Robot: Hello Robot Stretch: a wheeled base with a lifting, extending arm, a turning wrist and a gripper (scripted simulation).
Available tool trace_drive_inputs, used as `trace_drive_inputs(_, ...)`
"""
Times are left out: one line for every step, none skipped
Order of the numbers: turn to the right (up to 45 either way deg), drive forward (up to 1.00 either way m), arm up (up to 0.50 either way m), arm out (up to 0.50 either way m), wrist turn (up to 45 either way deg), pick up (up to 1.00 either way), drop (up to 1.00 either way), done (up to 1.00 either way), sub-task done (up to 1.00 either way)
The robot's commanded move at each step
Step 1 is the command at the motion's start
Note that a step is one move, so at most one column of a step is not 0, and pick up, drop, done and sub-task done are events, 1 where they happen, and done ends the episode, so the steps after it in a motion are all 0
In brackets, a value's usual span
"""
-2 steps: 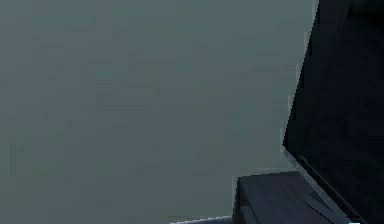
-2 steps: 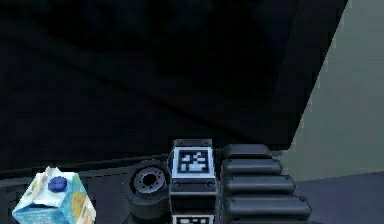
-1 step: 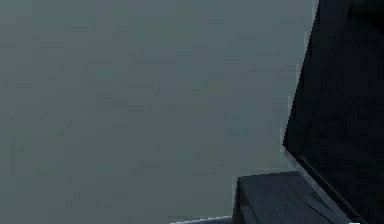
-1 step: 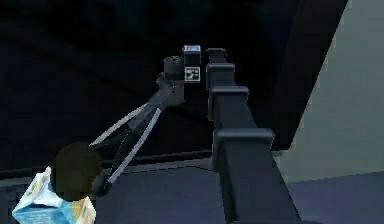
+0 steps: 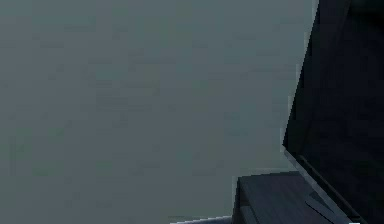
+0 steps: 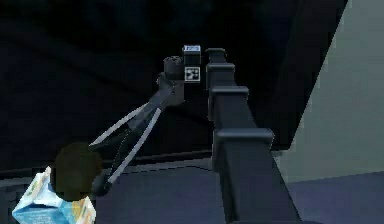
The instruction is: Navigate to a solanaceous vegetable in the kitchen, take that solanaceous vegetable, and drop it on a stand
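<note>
At eight o'clock in the arm side view, my one gripper reaches one round brown lump above one pale box; I cannot tell my fingers' spacing or hold.

Arm: one, a dark stepped bar.
Gripper: one.
Thin fingers: two.
White marker squares: two, one above the other.
Round dark-brown thing: one.
Pale blue-and-yellow box: one.
Large dark flat panel: one.
Low dark cabinet: one.
Grey wall: one.
</note>
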Motion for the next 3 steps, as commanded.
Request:
trace_drive_inputs(0.0, 0.0, 0.0, 0.0, 45.0, 0.0, 0.0, 0.0, 0.0)
trace_drive_inputs(0.0, 0.0, 0.0, 0.0, 0.0, 0.0, 1.0, 0.0, 0.0)
trace_drive_inputs(0.0, 0.0, 0.0, -0.1, 0.0, 0.0, 0.0, 0.0, 0.0)
